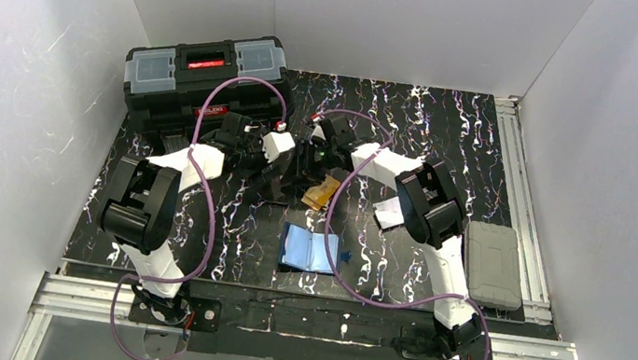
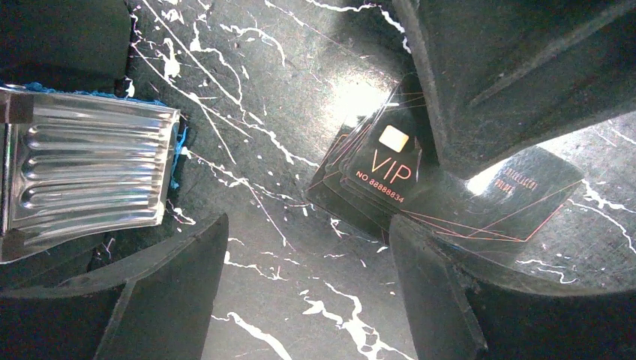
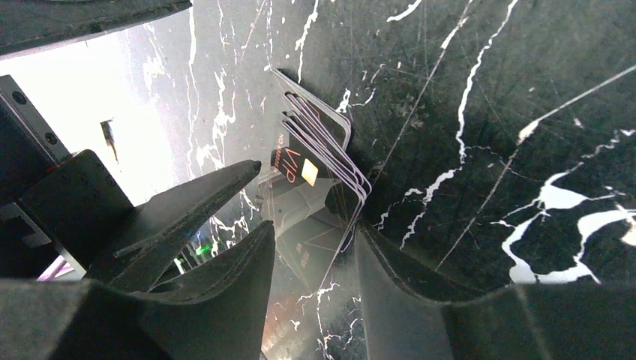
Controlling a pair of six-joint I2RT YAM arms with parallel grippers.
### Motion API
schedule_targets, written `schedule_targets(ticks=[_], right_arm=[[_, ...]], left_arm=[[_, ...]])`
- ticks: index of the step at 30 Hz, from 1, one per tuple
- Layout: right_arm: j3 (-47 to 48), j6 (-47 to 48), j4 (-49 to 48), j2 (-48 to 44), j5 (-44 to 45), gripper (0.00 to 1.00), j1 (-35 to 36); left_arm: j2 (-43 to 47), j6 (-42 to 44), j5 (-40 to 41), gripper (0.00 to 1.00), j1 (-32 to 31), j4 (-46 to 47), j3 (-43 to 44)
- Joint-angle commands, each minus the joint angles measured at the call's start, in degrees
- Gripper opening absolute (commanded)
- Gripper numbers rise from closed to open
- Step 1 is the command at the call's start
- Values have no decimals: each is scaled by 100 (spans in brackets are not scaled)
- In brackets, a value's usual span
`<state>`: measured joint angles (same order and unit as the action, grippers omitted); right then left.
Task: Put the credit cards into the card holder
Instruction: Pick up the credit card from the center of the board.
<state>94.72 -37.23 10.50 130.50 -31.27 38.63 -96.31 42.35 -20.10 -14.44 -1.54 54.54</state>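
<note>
Top external: card holder (image 1: pixel 310 249) is laid open near the bases (image 1: pixel 159 301), credit cards (image 2: pixel 382 169) are stacked at right gripper (image 3: pixel 311 240), its grip cannot be told, left gripper (image 2: pixel 307 240) is spread empty.

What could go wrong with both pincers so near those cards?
The cards lie fanned in a stack, so the right pincer astride them might pinch several or scatter them. The left pincer sits close by, so the two could bump. The card holder lies apart, nearer the bases; a card could slip on the way.

Left tool (image 2: pixel 307 225) gapes wide, facing right tool (image 3: pixel 313 229), both low.
</note>
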Motion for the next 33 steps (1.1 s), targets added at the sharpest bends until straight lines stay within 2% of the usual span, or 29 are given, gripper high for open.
schedule_targets(ticks=[1, 25, 29, 33], right_arm=[[-190, -173, -46, -222, -78, 51, -19], [-208, -699, -503, -17, -450, 45, -58], [-147, -829, -652, 34, -577, 40, -66], [-164, -915, -710, 74, -608, 36, -95]], left_arm=[[-4, 17, -184, 77, -15, -28, 54], [-293, 94, -346, 78, -215, 117, 170], [-186, -176, -321, 77, -223, -423, 523], [-206, 2, -438, 78, -223, -385, 280]])
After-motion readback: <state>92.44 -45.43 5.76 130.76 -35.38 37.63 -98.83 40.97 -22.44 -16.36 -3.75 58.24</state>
